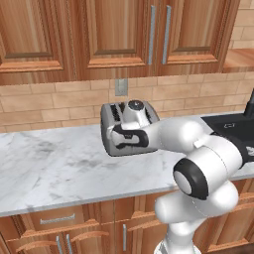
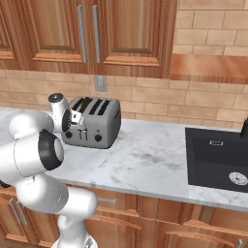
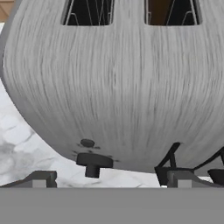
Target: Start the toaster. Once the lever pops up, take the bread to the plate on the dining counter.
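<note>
- So my claw [image 3: 109, 180] is parked right up against the front face of the toaster [image 2: 92, 122], jaws spread as wide as they go and holding nothing.
- The toaster sits on the marble worktop [image 1: 49, 163] near the brick back wall, below the wood cabinets, with the dark sink [image 2: 218, 157] well off to its right.
- In the hand view one black knob [image 3: 93, 162] sits low between my fingertips, and a slim lever [image 3: 168, 157] shows by the right tip.
- There's something brown in the upper right slot, which I reckon is the bread [image 3: 158, 9], but it's too cropped to be sure.
- What could go wrong: with jaws this wide I could straddle the lever and slide past it instead of pushing it down, so the toaster never starts.
- Or I catch the knob rather than the lever, since they're close together.
- Pushing too hard at an angle could shove the whole toaster back along the worktop.
- I can't tell whether a fingertip is actually touching the lever yet.
</note>
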